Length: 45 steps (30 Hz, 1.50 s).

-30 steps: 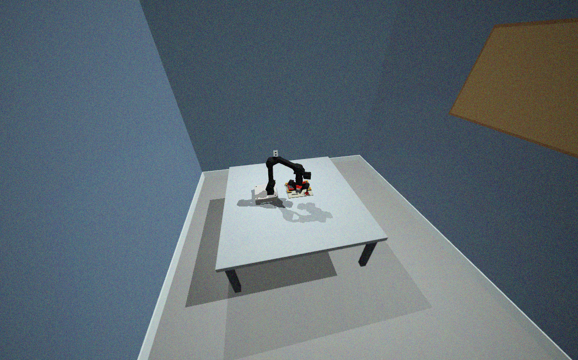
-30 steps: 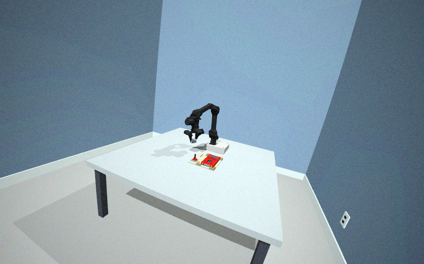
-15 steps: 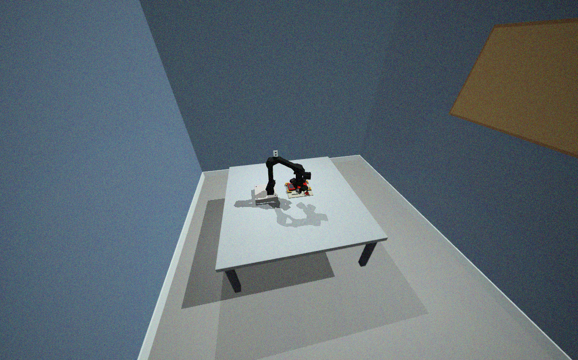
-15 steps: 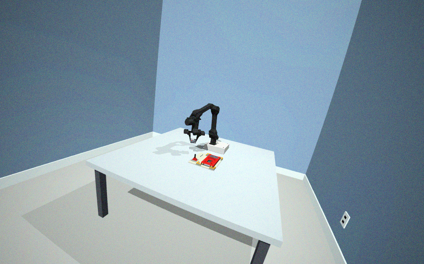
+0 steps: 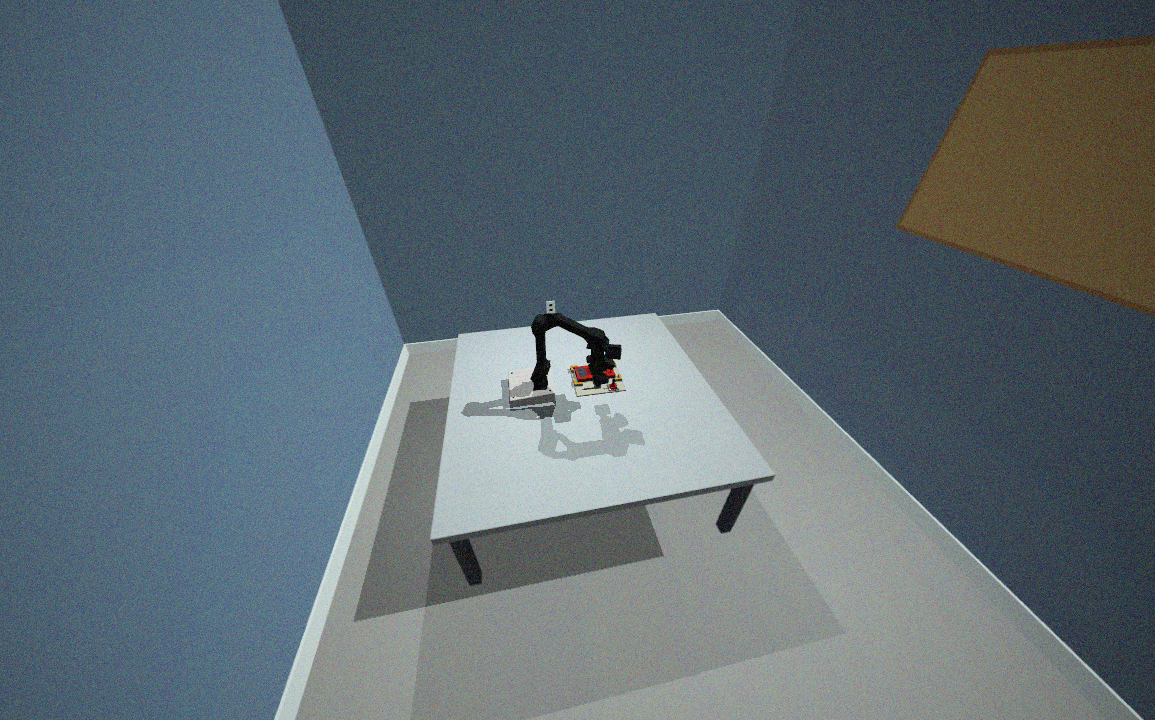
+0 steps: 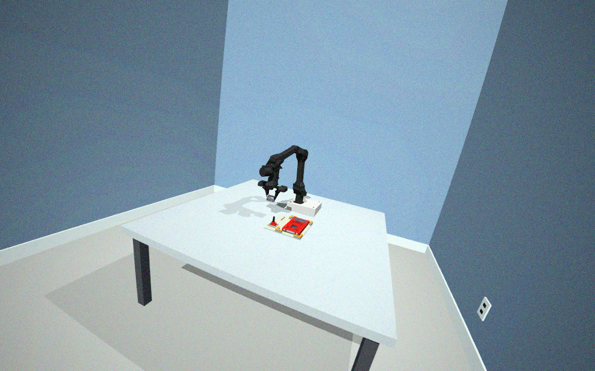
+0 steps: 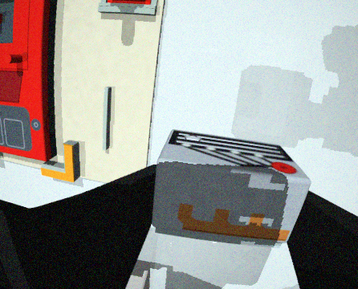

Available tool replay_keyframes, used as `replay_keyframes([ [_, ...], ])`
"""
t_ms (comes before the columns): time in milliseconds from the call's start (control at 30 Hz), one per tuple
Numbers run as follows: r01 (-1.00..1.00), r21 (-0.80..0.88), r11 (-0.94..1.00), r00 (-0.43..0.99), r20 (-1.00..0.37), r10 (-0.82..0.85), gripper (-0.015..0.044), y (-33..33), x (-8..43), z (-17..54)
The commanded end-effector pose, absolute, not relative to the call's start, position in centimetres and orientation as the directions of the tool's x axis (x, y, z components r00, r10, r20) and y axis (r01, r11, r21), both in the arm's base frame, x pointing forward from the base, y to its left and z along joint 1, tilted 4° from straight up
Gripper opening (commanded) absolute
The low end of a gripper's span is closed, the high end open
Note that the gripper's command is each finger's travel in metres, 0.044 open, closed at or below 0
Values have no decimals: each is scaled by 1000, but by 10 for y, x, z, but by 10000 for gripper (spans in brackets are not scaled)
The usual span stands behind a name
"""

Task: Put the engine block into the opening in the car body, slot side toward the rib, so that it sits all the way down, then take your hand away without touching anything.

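The end effector (image 5: 597, 383) (image 6: 270, 197) (image 7: 223, 185) is clamping the grey box-shaped engine block (image 6: 270, 198) (image 7: 223, 181), striped on top with a red disc, and is holding it above the pale flat surface (image 5: 599, 483) (image 6: 225, 249) (image 7: 203, 60). In the wrist view, the cream rectangular board (image 5: 588, 396) (image 6: 279, 220) (image 7: 135, 112) is lying at ten o'clock from the block; farther that way, the red car body (image 5: 583, 372) (image 6: 301, 225) (image 7: 36, 80) is resting on it.

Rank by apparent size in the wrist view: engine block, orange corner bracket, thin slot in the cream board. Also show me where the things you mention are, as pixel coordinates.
1. engine block (image 6: 270, 198) (image 7: 223, 193)
2. orange corner bracket (image 7: 70, 164)
3. thin slot (image 7: 107, 119)
The block is nearer the camera, which may flatter it.
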<state>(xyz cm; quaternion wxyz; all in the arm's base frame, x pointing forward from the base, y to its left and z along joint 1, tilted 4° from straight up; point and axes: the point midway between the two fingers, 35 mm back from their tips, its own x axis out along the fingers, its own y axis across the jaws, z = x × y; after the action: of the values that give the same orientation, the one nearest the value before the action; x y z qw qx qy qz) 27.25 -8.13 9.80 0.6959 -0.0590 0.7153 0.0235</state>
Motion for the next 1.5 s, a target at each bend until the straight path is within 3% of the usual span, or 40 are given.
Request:
replay_keyframes([
  [0,6,-52,999,-28,-998,-51,0,-81,272,96],
  [400,409,-58,911,-28,-998,-51,0,-82,272,95],
  [667,531,-59,845,-28,-998,-52,0,-82,272,88],
  [1467,546,-59,836,-28,-998,-52,0,-84,271,56],
])
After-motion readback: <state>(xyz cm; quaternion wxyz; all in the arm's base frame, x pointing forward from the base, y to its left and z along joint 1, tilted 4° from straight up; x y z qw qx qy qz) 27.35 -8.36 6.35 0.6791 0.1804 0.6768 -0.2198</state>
